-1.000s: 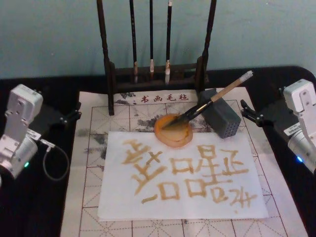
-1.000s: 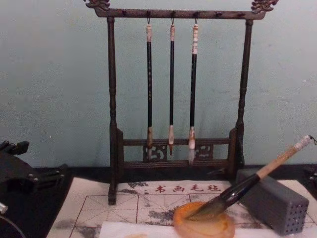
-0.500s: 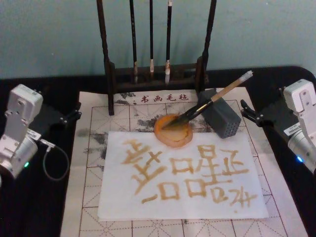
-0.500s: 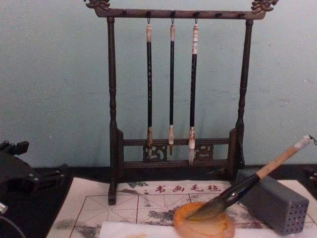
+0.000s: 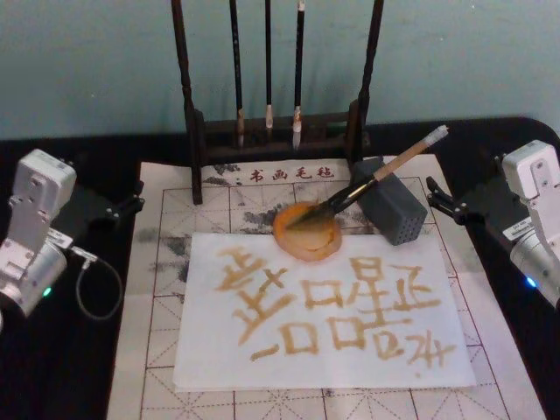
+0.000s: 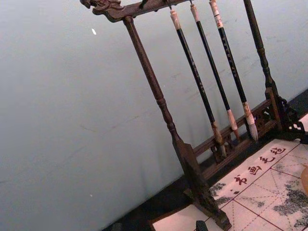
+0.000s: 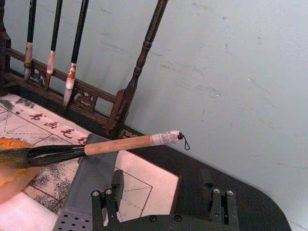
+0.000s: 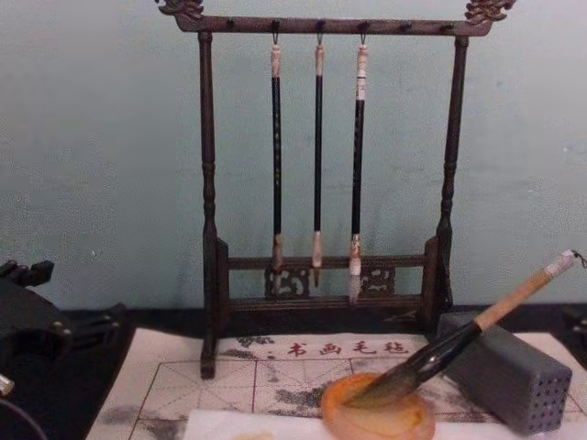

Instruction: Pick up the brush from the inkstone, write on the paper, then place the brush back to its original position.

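The brush (image 5: 376,175) lies slanted, its dark tip resting in the round orange inkstone (image 5: 306,236) and its tan handle propped on a grey block (image 5: 394,210). In the chest view the brush (image 8: 477,325) rises to the right from the inkstone (image 8: 376,417). The white paper (image 5: 210,350) in front of the dish carries brown characters. My right gripper (image 5: 435,197) stands open to the right of the block, well clear of the handle; in the right wrist view the gripper (image 7: 163,204) is empty below the brush (image 7: 120,144). At the mat's left edge my left gripper (image 5: 131,199) is open and empty.
A dark wooden rack (image 5: 271,131) with three thin hanging brushes stands at the back of the gridded felt mat (image 5: 157,385). The perforated grey block (image 8: 509,371) sits right of the dish. A cable loop (image 5: 96,289) lies by the left arm on the black table.
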### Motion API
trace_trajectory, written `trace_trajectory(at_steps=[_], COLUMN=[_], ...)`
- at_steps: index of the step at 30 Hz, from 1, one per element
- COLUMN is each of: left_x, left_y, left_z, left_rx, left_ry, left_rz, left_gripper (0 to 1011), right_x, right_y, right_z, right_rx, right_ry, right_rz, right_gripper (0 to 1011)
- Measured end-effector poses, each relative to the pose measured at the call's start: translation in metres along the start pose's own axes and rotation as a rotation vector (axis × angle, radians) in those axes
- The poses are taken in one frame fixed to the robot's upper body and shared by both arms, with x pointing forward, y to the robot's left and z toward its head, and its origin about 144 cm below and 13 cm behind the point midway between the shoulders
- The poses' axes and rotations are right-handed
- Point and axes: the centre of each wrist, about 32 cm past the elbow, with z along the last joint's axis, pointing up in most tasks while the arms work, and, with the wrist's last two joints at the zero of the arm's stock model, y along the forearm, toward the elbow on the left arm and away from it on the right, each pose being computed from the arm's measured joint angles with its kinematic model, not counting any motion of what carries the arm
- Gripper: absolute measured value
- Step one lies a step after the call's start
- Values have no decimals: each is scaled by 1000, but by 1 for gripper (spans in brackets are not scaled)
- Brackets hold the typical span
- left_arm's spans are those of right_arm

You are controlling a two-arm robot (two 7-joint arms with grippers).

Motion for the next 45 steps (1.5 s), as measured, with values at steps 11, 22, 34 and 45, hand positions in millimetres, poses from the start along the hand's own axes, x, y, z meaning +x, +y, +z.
trace_trajectory(at_steps=[11, 22, 34, 45], left_x=[0, 0, 0, 0], left_y=[0, 0, 0, 0], left_z=[0, 0, 0, 0], left_rx=[0, 0, 0, 0], left_ry=[0, 0, 0, 0], left_rz=[0, 0, 0, 0], left_gripper=[1001, 1001, 1001, 1001], right_x=[0, 0, 0, 5], right_y=[0, 0, 0, -4], right_z=[0, 0, 0, 9], right_rx=[0, 0, -3, -25], right_ry=[0, 0, 16, 204], right_rz=[0, 0, 3, 60], right_gripper=[1002, 1002, 1002, 1002])
